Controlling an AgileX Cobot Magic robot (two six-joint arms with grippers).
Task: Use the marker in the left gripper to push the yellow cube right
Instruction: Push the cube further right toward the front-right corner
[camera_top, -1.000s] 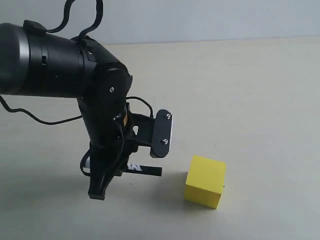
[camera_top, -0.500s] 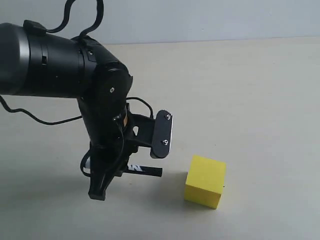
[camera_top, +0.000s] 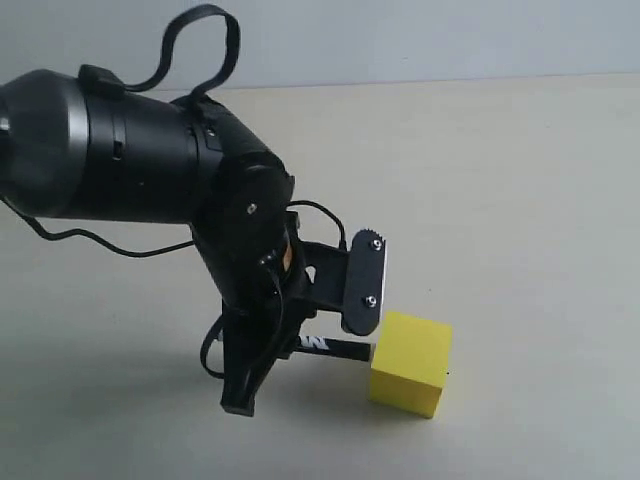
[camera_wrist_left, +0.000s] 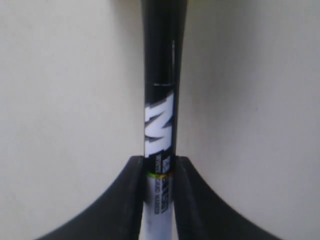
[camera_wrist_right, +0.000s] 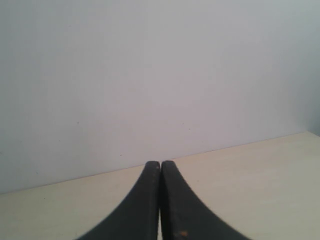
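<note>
The yellow cube (camera_top: 411, 362) rests on the beige table near the front, right of centre. My left gripper (camera_top: 300, 345) hangs low just left of it, shut on the marker (camera_top: 335, 347), which lies level and points right. Its black cap end reaches the cube's left face and looks to be touching it. In the left wrist view the marker (camera_wrist_left: 161, 125) runs straight out from between the black fingers (camera_wrist_left: 127, 200), white barrel held, black capped part ahead. The cube just shows at the top edge of that view. My right gripper (camera_wrist_right: 160, 167) is shut on nothing, facing a pale wall.
The beige table (camera_top: 520, 200) stretches bare to the right of the cube and behind it. A black cable (camera_top: 200, 30) loops above the left arm. In the right wrist view a table edge meets a plain wall (camera_wrist_right: 150, 75).
The left arm has shifted right with the marker over the last half second, closing the gap so the cap now meets the cube's left face. The cube has not visibly moved.
</note>
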